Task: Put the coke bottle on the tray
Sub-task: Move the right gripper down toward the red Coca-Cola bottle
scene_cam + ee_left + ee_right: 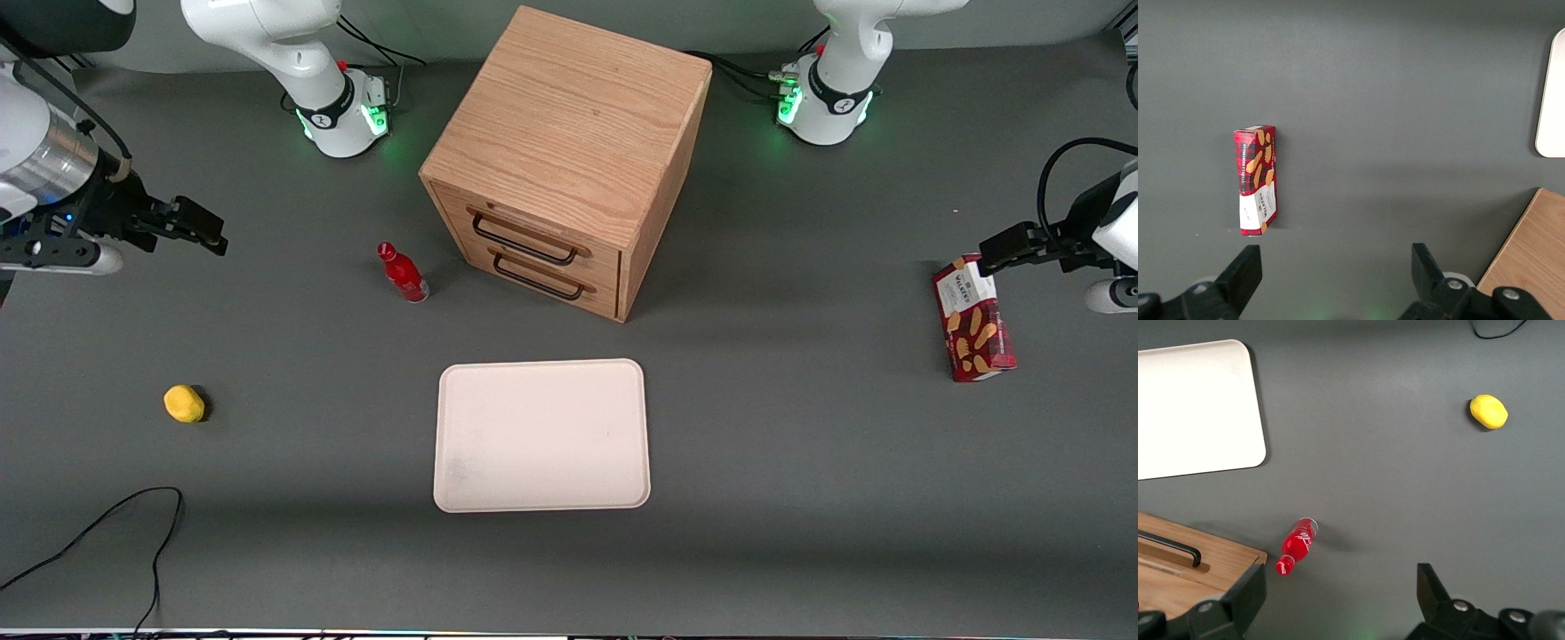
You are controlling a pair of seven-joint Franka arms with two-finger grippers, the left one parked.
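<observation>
While hovering above the table at the working arm's end, gripper (200, 229) spread wide — holding nothing.
Then yellow lump (184, 404) nearer the front camera; coke bottle (403, 273) upright on the table, just beside the wooden drawer cabinet (569, 160), well apart from the gripper; tray (541, 435) bare, nearer the camera than the cabinet — red biscuit box (973, 318) toward the parked arm's end.

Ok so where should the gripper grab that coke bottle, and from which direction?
Probably from above, closing across the coke bottle body just below its narrow neck: it stands upright and free beside the cabinet. The open gripper hangs toward the working arm's end.
</observation>
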